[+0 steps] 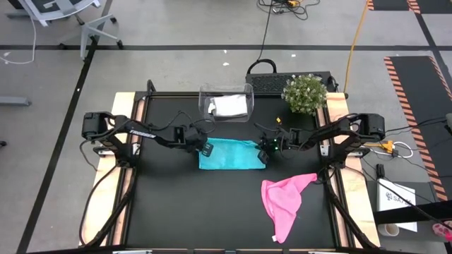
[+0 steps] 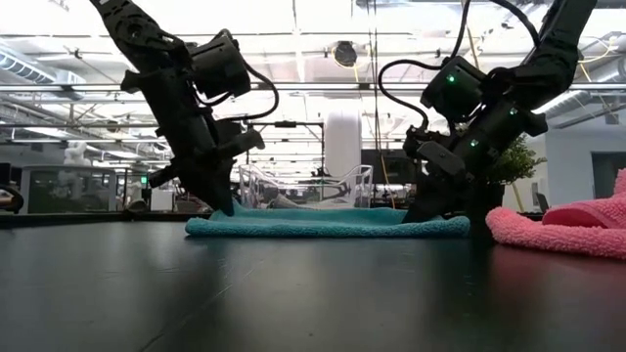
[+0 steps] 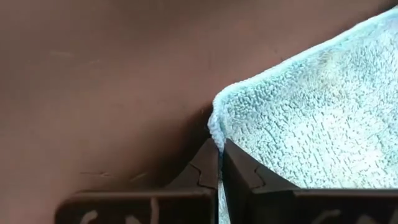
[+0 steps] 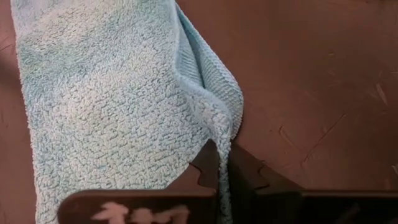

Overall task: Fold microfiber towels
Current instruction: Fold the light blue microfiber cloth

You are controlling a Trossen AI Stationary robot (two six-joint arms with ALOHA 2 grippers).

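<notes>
A teal towel (image 1: 229, 154) lies flat on the black table (image 1: 176, 212) at its middle, between my two grippers. My left gripper (image 1: 205, 150) is shut at the towel's left edge, and my right gripper (image 1: 264, 149) is shut at its right edge. In the low view the teal towel (image 2: 328, 225) rests on the table under both sets of fingers. A pink towel (image 1: 286, 199) lies crumpled on the table near the right edge. A white towel (image 1: 230, 106) sits inside the clear bin (image 1: 226, 90) at the back. My left gripper (image 3: 220, 149) pinches a corner of the teal towel (image 3: 217, 127) between its two fingers, slanting down from the table's left. The rest of the towel lies on the table. My right gripper (image 4: 225, 152) pinches a raised ridge of the towel's edge (image 4: 222, 124) between its two fingers, slanting down from the table's right; more than one layer shows there. The towel stays on the table.
A potted plant (image 1: 305, 93) stands at the back right beside the bin. A dark box (image 1: 268, 79) sits behind the table's far edge. The near half of the table left of the pink towel is bare black surface.
</notes>
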